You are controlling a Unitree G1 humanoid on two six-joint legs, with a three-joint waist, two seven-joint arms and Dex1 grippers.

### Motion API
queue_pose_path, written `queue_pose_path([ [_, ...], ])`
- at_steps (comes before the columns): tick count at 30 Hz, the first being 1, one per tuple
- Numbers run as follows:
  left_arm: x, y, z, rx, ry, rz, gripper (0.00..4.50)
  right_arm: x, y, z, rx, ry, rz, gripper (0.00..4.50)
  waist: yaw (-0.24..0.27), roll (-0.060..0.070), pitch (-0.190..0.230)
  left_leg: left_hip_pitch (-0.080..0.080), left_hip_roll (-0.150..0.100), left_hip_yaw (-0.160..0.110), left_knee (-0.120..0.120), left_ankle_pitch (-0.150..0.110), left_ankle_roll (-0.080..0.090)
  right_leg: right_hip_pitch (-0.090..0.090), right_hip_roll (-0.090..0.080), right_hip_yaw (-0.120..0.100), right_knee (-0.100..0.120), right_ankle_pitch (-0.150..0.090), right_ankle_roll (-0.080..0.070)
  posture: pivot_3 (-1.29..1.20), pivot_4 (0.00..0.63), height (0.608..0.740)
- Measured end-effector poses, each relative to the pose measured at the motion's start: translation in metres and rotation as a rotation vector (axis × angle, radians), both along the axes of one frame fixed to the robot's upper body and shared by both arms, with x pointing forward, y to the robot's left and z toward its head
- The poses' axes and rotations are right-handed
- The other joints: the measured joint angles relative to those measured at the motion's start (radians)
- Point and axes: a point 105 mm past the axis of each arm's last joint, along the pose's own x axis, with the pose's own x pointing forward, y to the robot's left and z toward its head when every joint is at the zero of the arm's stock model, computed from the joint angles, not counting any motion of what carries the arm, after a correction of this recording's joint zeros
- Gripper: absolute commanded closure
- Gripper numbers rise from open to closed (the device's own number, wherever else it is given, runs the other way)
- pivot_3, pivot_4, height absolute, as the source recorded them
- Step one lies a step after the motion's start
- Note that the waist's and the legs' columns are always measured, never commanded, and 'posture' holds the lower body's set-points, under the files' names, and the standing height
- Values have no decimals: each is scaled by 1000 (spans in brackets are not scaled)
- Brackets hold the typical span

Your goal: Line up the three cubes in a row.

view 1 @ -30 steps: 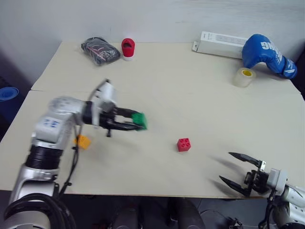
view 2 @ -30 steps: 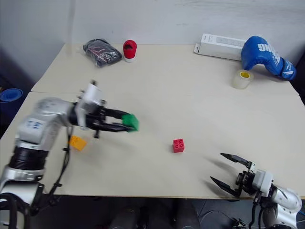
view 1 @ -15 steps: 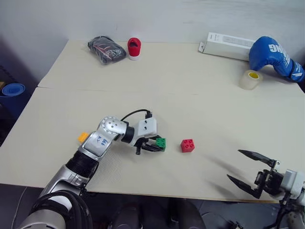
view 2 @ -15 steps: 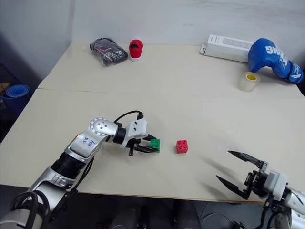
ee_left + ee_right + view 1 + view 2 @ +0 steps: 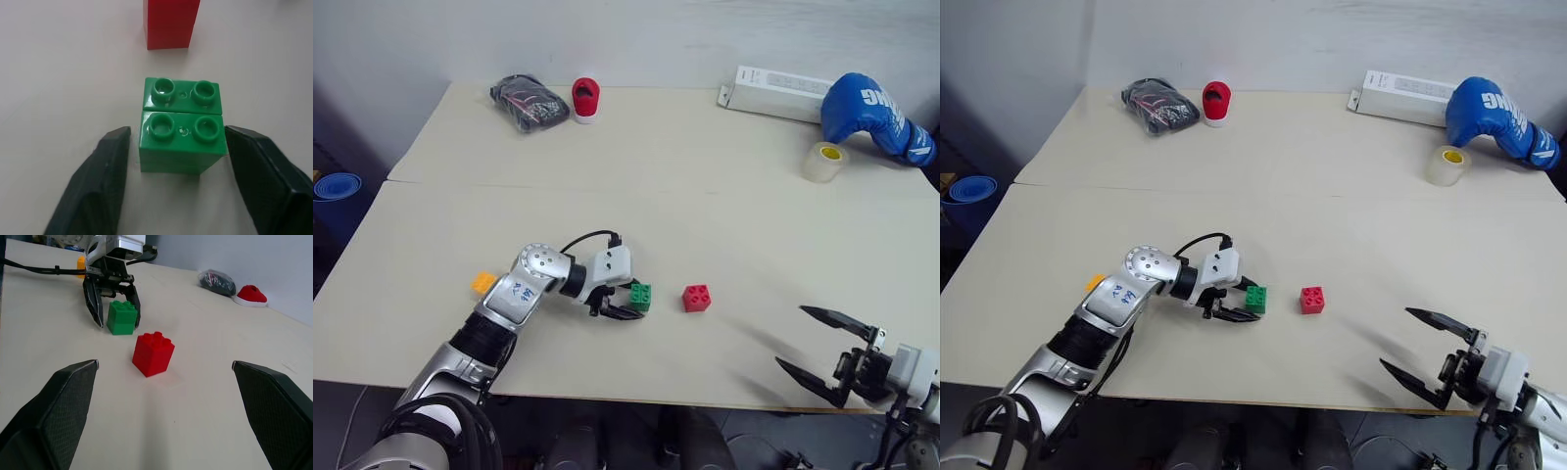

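Resting on the table (image 5: 724,186), the green cube (image 5: 641,296) sits studs-up between the fingers of the left gripper (image 5: 172,161) — both fingers stand off its sides with slim gaps, spread and not pinching; contact cannot be ruled out at the base, but no grip shows. Red cube (image 5: 697,298) lies just at 3 o'clock of the green one, near it, not touching. Orange-yellow cube (image 5: 483,283) sits well apart at 9 o'clock of the green, beyond the left arm's elbow. Right gripper (image 5: 830,347) hovers off the near table edge at about 4 o'clock of the red cube — fingers spread wide, holding nothing, touching nothing. In the right wrist view the red cube (image 5: 153,353) stands in front of the green (image 5: 121,317), with the left gripper's fingers (image 5: 95,303) straddling the green one.
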Motion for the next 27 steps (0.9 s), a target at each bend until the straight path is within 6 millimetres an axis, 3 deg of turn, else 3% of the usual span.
queue_pose_path([
  [3,-9,3,22,-25,-30,-50,801,5,10,7,8,3,16,0,0,0,0,0,0,0,0,0,0,0,0,0,0,0,0,0,150,740],
  [8,-21,40,62,-18,-34,-59,801,14,24,17,21,17,35,0,-3,0,0,0,0,0,0,0,0,0,0,0,0,0,0,0,150,740],
  [9,-25,53,70,-4,-48,-72,801,16,29,21,27,14,51,0,-6,0,0,0,0,0,0,0,0,0,1,0,0,0,0,0,150,740],
  [12,-22,94,85,-28,-101,0,228,20,38,27,37,13,86,0,-9,1,0,0,1,0,0,0,-1,0,1,0,0,0,-1,0,150,740],
  [13,-18,113,85,-59,-105,64,11,20,44,29,39,12,109,0,-11,1,0,1,1,0,0,0,-1,0,1,0,0,0,-1,0,150,740],
  [17,-11,180,72,-146,-96,335,11,24,57,30,60,6,154,0,-10,0,1,-1,1,0,0,0,0,-1,1,-1,0,0,-1,0,150,740],
  [20,-18,229,71,-209,-128,542,11,26,64,31,64,-4,187,0,-13,-1,1,-1,1,0,0,-1,1,-1,0,-1,-1,0,-1,0,150,740],
  [24,-42,288,69,-274,-178,803,11,28,69,30,62,-6,221,0,-12,-1,1,-1,1,0,0,-3,2,-1,-1,-1,-2,0,0,0,150,740],
  [27,-70,323,43,-260,-125,964,11,29,73,25,63,12,254,0,-18,-2,1,-1,1,0,0,-3,1,-1,-1,-1,-1,0,0,0,150,740],
])
